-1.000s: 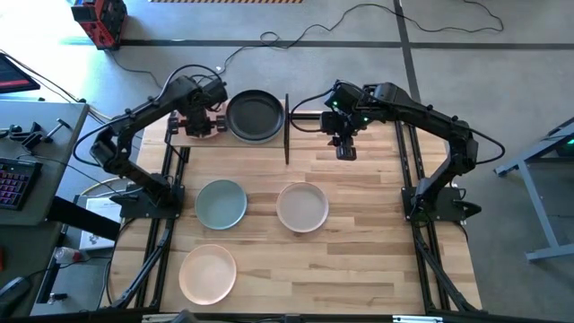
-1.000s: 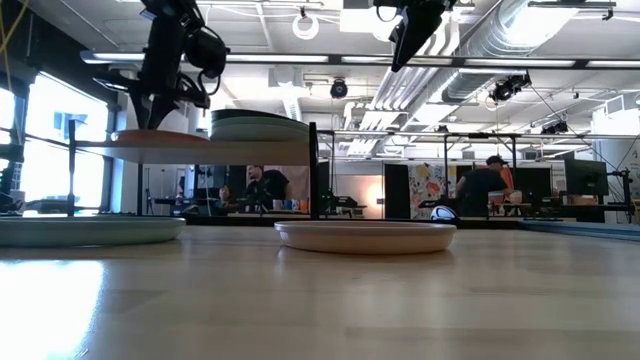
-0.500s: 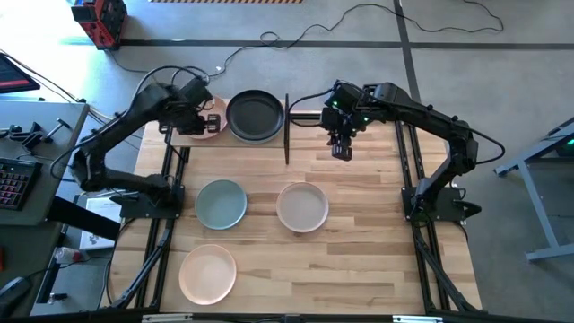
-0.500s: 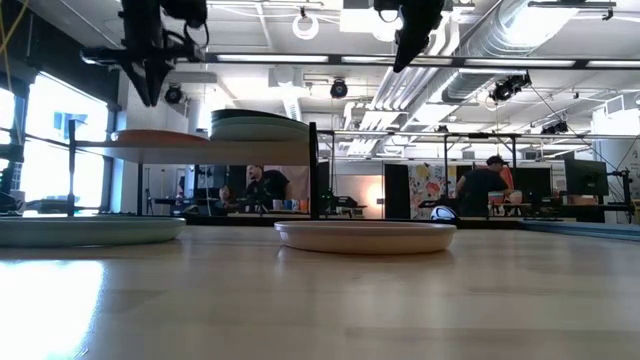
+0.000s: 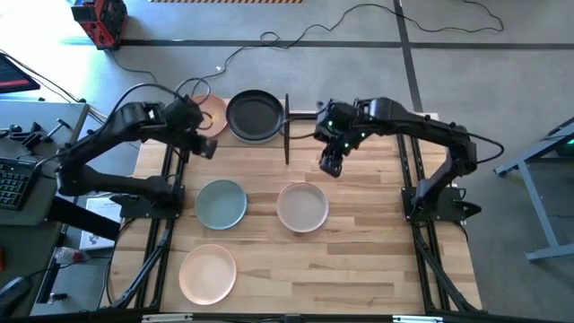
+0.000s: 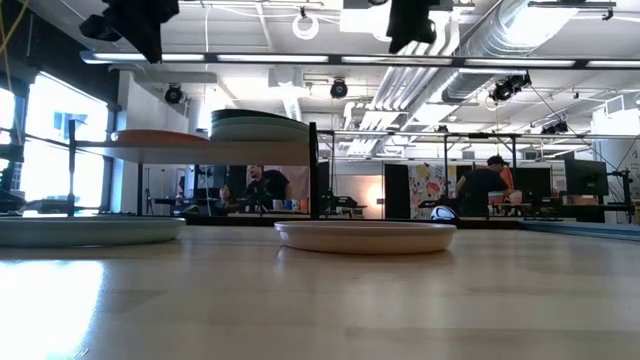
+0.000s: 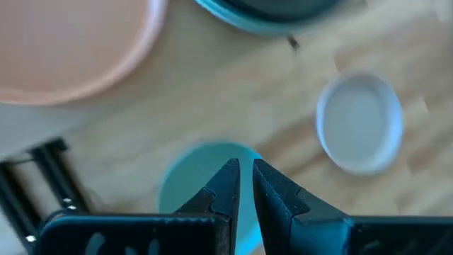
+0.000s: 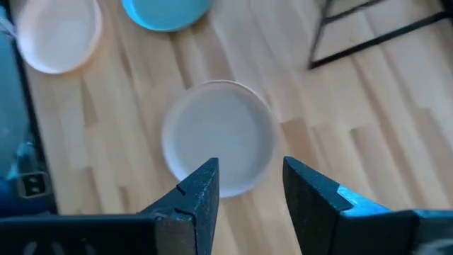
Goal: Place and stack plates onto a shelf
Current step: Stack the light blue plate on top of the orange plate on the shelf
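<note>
The shelf point(image 5: 286, 135) stands at the table's far left. On it rest a salmon plate point(image 5: 211, 112) and a stack topped by a black plate point(image 5: 255, 117). Flat on the tabletop lie the blue-grey plate point(image 5: 221, 204), beige plate point(image 5: 302, 207) and cream-peach plate point(image 5: 207, 274). My left gripper point(image 5: 204, 148) hovers near the shelf's near edge, above the blue-grey plate point(image 7: 187, 188), fingertips nearly together, holding nothing. My right gripper point(image 5: 330, 164) hangs open, high over the beige plate point(image 8: 219, 138).
The shelf's black posts point(image 8: 368, 28) rise left of the right gripper. In the low view the salmon plate point(image 6: 160, 137) and the stack point(image 6: 260, 126) sit on the raised board, with both grippers high above. Bare wood lies on the table's right and near right.
My left gripper has left the salmon plate on the shelf, risen, and drawn back toward the near edge. My right gripper has moved toward the near edge and slightly left, toward the beige plate. No plate has shifted.
</note>
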Robot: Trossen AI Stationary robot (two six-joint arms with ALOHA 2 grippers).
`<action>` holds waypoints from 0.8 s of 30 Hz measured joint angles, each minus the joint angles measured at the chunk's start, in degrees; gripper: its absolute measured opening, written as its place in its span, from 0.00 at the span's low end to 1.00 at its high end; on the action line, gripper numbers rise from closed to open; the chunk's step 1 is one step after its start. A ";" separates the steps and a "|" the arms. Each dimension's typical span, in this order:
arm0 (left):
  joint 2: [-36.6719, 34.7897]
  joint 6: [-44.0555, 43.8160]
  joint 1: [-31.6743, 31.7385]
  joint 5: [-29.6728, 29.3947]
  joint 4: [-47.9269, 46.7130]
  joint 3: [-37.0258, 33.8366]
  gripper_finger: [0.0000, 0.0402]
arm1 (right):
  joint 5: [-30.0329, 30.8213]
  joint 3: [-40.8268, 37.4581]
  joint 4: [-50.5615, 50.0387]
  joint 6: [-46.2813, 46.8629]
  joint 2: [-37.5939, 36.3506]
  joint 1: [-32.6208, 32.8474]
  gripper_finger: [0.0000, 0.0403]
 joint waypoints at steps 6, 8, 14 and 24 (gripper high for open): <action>-0.52 -0.01 -8.90 2.97 -1.11 0.00 0.08 | 3.39 0.00 5.99 9.38 0.00 6.41 0.33; -0.51 -0.12 -12.17 2.71 -1.07 0.00 0.08 | 5.59 0.00 7.76 11.67 0.00 8.38 0.33; 0.21 2.42 -19.90 0.51 -0.66 0.00 0.08 | 9.61 0.00 10.27 16.83 0.02 13.36 0.33; 1.10 0.00 -30.10 -4.34 -0.79 -0.02 0.08 | 15.31 0.00 11.21 20.52 0.02 18.69 0.33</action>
